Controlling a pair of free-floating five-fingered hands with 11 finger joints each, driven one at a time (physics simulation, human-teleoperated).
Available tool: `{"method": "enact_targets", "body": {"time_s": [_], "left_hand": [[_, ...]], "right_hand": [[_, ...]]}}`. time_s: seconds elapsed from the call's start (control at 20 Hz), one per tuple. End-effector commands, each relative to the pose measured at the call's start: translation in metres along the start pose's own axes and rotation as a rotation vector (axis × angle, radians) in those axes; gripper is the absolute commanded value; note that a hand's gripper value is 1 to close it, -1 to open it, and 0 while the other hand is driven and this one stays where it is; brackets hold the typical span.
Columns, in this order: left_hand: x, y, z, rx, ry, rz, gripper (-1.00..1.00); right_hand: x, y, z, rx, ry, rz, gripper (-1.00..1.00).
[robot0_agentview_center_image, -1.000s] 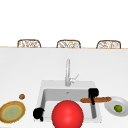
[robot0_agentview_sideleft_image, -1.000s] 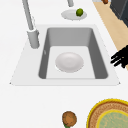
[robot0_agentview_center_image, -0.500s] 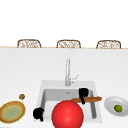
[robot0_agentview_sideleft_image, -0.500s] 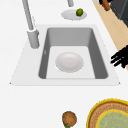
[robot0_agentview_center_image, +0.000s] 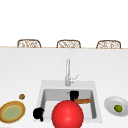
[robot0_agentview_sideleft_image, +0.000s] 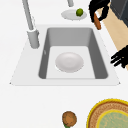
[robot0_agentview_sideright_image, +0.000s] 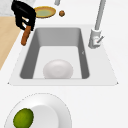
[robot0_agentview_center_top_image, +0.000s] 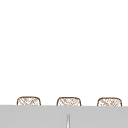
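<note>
- The right hand (robot0_agentview_center_image: 74, 95) is above the sink (robot0_agentview_center_image: 91, 86), its fingers curled round a brown stick (robot0_agentview_center_image: 83, 101).
- The stick hangs over the sink's front edge.
- The left hand (robot0_agentview_center_image: 38, 113), fingers loosely spread, floats near the yellow plate (robot0_agentview_center_image: 12, 112).

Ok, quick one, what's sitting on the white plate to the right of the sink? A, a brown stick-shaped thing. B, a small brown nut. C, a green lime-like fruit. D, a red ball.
C: a green lime-like fruit lies on the white plate right of the sink, while the right hand holds the brown stick-shaped thing above the basin.
</note>
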Motion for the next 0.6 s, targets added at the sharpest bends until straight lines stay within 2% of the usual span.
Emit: {"method": "enact_targets", "body": {"time_s": [0.0, 0.2, 0.55], "left_hand": [[0.000, 0.000, 0.000, 0.000, 0.000, 0.000, 0.00], [0.000, 0.000, 0.000, 0.000, 0.000, 0.000, 0.00], [0.000, 0.000, 0.000, 0.000, 0.000, 0.000, 0.00]], "right_hand": [[0.016, 0.015, -0.040, 0.032, 0.010, -0.016, 1.00], [0.033, 0.035, -0.078, 0.027, 0.013, -0.017, 1.00], [0.040, 0.070, -0.142, 0.014, -0.013, -0.023, 1.00]]}}
